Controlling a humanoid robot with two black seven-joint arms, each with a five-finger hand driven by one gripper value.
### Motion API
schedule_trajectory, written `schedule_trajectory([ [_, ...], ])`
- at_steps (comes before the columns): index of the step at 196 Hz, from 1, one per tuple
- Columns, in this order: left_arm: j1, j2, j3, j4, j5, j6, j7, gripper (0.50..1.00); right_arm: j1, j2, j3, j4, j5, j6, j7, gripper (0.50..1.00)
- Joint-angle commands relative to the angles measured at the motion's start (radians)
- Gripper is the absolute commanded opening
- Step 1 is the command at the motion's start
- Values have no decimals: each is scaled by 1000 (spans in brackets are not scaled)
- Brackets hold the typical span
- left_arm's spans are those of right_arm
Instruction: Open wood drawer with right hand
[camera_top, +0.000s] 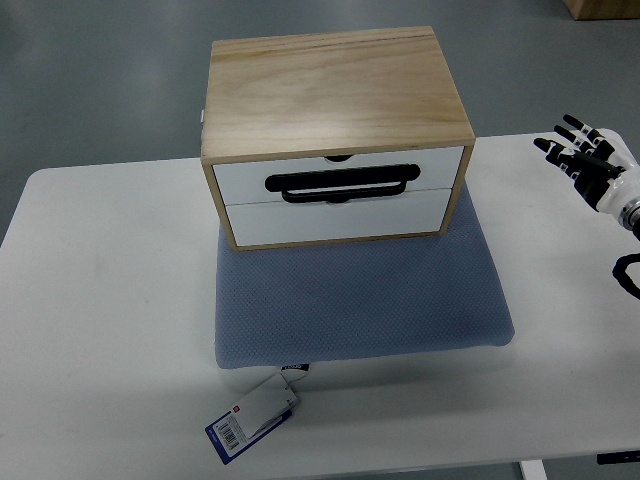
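Reach not yet begun: my right hand (590, 165) hovers with fingers spread, empty, well right of the drawer.

The pale wooden two-drawer box (335, 135) sits shut on the blue-grey pad (360, 300) on the white bench (100, 300); next I must hook its black handle (342, 184).

the wood drawer box (335, 95) is pale tan with darker grain streaks on top; its two drawer fronts (335, 215) are white, with a black handle (345, 185) across them. under the box lies a blue-grey cushion (360, 300) with a fine dotted weave, and near the cushion's front edge a white-and-blue tag (252, 420). the surface (100, 300) is white. right of the box, the right hand (590, 165) is white with black fingers (575, 125).
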Motion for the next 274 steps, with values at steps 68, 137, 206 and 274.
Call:
schedule_trajectory([
  [68,0,0,0,0,-1,0,0,1000,8,1,4,8,1,2,0,932],
  [137,0,0,0,0,1,0,0,1000,8,-7,7,4,4,0,0,932],
  [206,0,0,0,0,1,0,0,1000,8,-31,7,5,4,-3,1,932],
  [274,0,0,0,0,1,0,0,1000,182,-338,-305,25,374,5,106,928],
])
